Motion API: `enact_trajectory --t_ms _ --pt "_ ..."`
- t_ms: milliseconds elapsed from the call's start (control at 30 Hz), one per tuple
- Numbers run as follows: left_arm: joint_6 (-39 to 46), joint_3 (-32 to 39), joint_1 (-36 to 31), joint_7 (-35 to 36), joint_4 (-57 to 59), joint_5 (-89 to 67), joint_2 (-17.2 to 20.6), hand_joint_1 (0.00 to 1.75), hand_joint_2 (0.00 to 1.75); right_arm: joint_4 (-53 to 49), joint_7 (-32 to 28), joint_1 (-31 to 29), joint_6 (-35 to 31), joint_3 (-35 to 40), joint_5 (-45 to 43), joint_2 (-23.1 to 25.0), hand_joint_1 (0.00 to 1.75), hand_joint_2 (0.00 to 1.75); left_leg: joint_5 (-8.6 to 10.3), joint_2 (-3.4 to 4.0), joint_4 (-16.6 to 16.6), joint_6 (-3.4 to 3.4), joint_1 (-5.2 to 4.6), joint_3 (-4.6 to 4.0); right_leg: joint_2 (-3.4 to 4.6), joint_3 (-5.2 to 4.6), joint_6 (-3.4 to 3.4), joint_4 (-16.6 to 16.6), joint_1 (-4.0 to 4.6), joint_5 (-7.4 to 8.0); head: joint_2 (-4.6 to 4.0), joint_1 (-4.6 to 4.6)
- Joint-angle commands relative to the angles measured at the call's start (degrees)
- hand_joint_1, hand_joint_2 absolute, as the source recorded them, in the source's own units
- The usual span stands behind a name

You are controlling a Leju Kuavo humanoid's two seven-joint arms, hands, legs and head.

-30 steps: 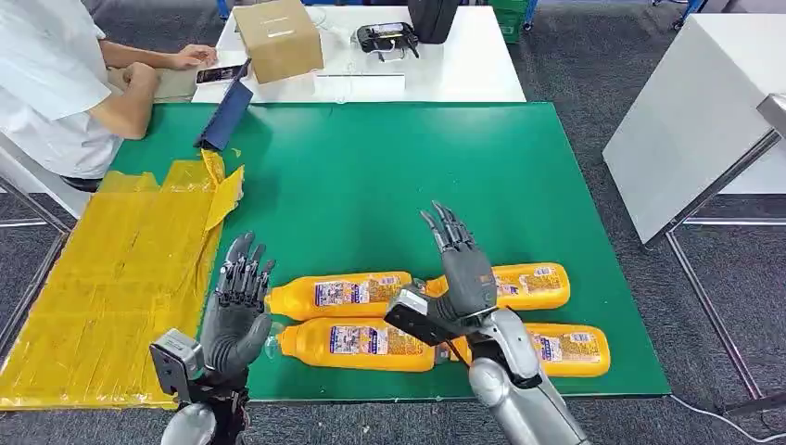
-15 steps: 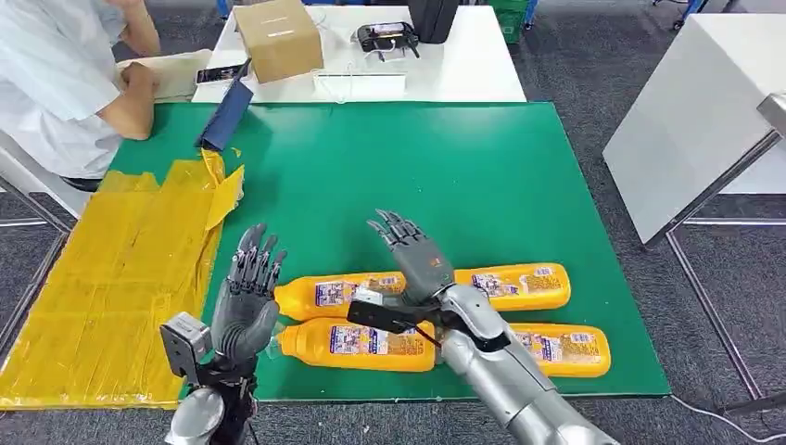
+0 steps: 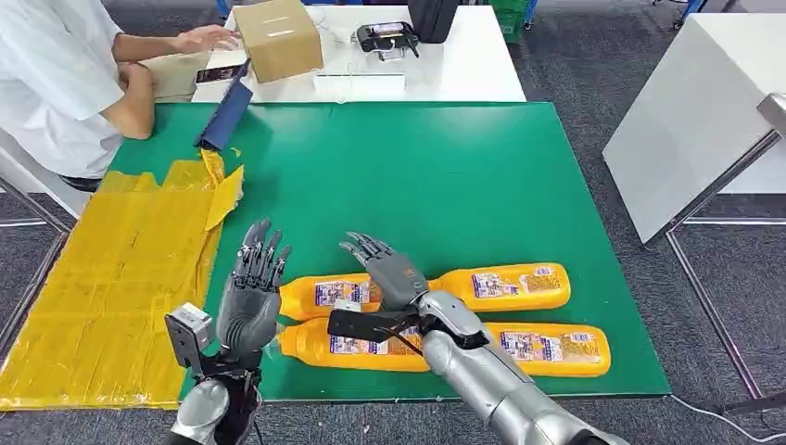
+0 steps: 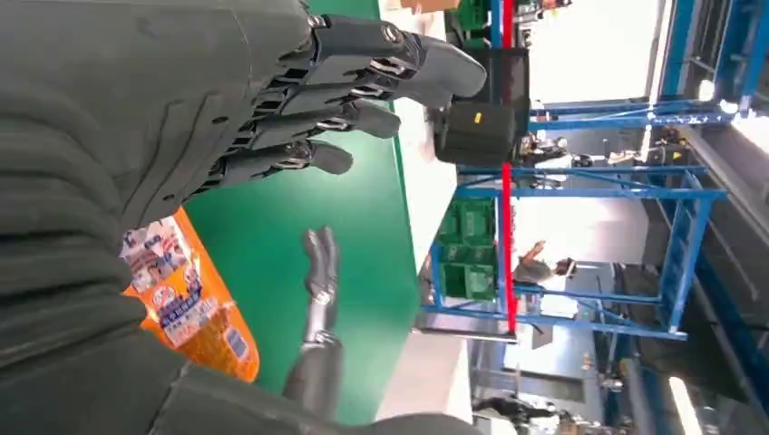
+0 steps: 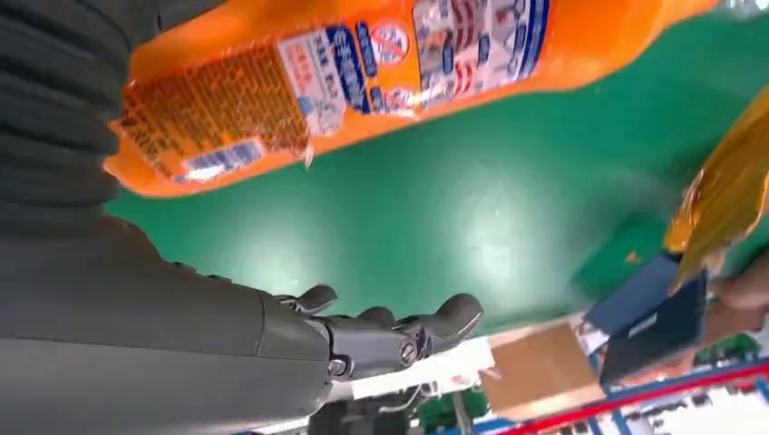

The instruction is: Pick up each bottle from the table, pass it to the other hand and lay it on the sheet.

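- Four orange bottles (image 3: 505, 286) are seen on the desk (image 3: 417, 176); none on the yellow sheet (image 3: 111, 278).
- Nothing is held: left hand (image 3: 250, 301) and right hand (image 3: 389, 273) are spread wide.

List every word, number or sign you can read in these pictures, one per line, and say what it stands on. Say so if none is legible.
No text can be read with confidence.
Orange bottles: blue-and-white labels with print, too small to read.
Bottle label, right wrist view: a round red prohibition-style sign and print, too blurred to read.
Cardboard box: no readable marking.
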Motion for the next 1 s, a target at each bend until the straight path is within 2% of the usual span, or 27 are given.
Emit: enact_trajectory --t_ms 33,233,400,500,767,1000 --pt "-0.19 -1.84 -2.93 -0.04 4.65 0.30 0.25 0.00 1.75 7.72 0.10 -4.14 0.96 3.08 -1.01 0.45 0.00 1.75 -0.02 -0.08 -0.04 -0.03 -0.01 0.13 0.11 0.13 -0.04 -0.03 -0.03 -0.03 0.00 -0.02" --pt "-0.40 -2.15 -3.23 -0.11 4.88 0.48 0.25 0.00 1.75 9.20 0.50 -4.80 1.08 3.69 -0.95 0.62 0.00 1.75 -0.03 -0.08 -0.03 -0.04 0.01 0.15 0.14 0.15 -0.05 -0.03 -0.02 -0.04 0.00 -0.04" --pt "-0.57 -3.38 -4.65 -0.13 6.19 0.70 0.08 0.00 1.75 17.79 2.60 -8.06 -0.85 5.40 0.73 2.23 0.00 1.75 -0.05 -0.09 -0.03 -0.05 0.03 0.22 0.18 0.23 -0.06 -0.03 -0.01 -0.05 0.00 -0.02" --pt "-0.57 -3.46 -4.76 -0.14 6.28 0.76 0.07 0.00 1.75 18.55 2.23 -8.30 -1.17 5.42 0.62 2.36 0.00 1.75 -0.06 -0.15 -0.01 -0.06 0.04 0.25 0.15 0.29 -0.07 -0.03 0.00 -0.08 0.00 0.00" --pt "-0.72 -4.51 -6.07 -0.15 7.14 0.94 -0.13 0.00 1.75 26.12 6.66 -10.56 -1.17 6.58 3.65 2.97 0.00 1.75 -0.01 -0.17 -0.03 -0.04 0.03 0.18 0.03 0.23 -0.05 -0.05 -0.01 -0.05 0.00 -0.02" --pt "-0.74 -4.73 -6.23 -0.15 7.26 0.99 -0.12 0.00 1.75 26.77 6.62 -10.65 -1.32 6.50 3.72 3.05 0.00 1.75 -0.04 -0.19 -0.01 -0.07 0.06 0.26 0.13 0.31 -0.08 -0.04 0.01 -0.08 0.00 0.00"
